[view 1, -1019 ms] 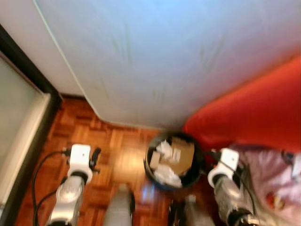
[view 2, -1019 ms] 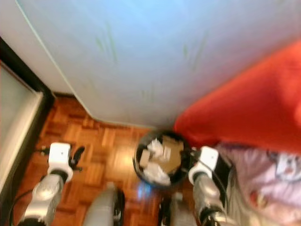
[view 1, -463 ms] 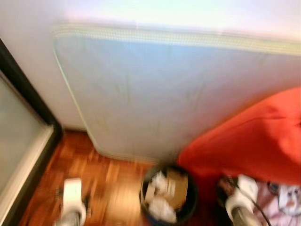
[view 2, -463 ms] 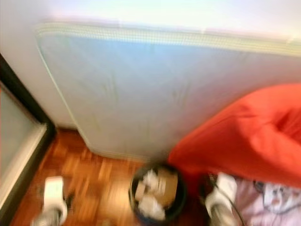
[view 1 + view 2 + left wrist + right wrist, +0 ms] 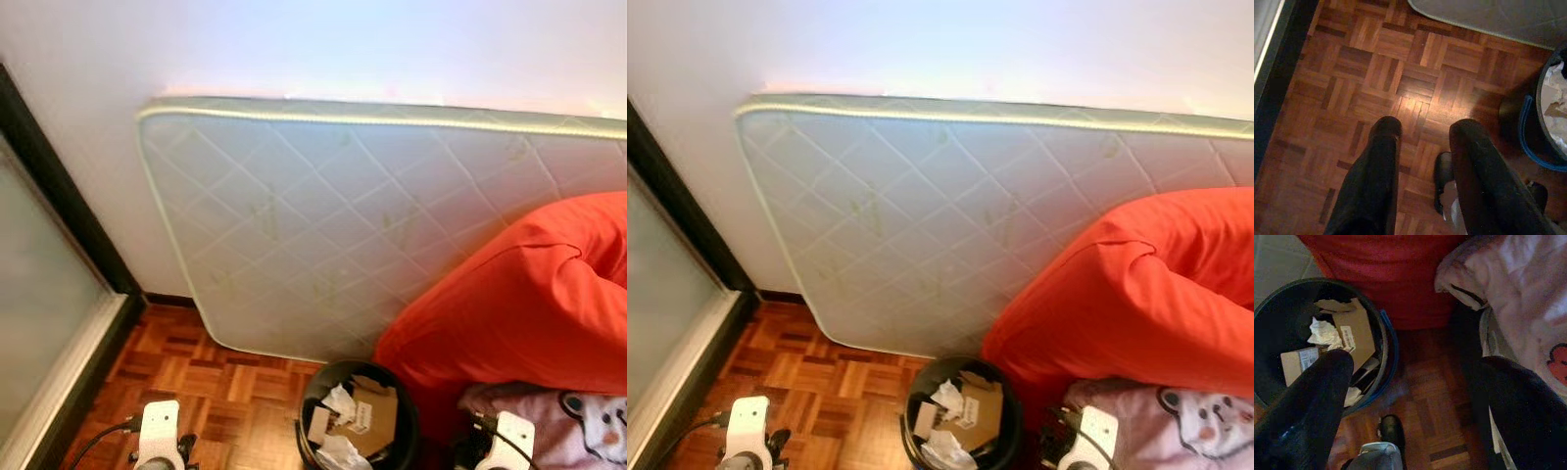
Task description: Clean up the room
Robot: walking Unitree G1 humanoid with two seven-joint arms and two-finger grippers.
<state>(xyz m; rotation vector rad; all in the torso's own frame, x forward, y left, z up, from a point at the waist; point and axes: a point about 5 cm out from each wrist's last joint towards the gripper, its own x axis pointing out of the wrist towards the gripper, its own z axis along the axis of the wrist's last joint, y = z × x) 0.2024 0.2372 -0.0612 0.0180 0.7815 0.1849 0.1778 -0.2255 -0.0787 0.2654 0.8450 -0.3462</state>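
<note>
A black waste bin (image 5: 359, 423) stands on the parquet floor, holding cardboard (image 5: 373, 413) and crumpled paper (image 5: 1324, 333). My left gripper (image 5: 1427, 127) hangs open over bare floor, left of the bin, with nothing between its fingers. On the bin's right side my right gripper (image 5: 1418, 367) is open wide above the floor, also holding nothing. A pink printed cloth (image 5: 578, 426) lies at the far right, beside the right arm's wrist (image 5: 511, 438). The left arm's wrist (image 5: 158, 431) shows at the bottom of the left eye view.
A quilted white mattress (image 5: 343, 225) leans on the wall behind the bin. A big red cushion (image 5: 519, 304) rests against it at the right. A dark-framed glass door (image 5: 44, 294) runs along the left. My feet (image 5: 1391, 428) stand just in front of the bin.
The camera has tilted upward and the blur has cleared: the mattress top and wall now show, and the bin and both wrists sit lower in the picture. Nothing was picked up.
</note>
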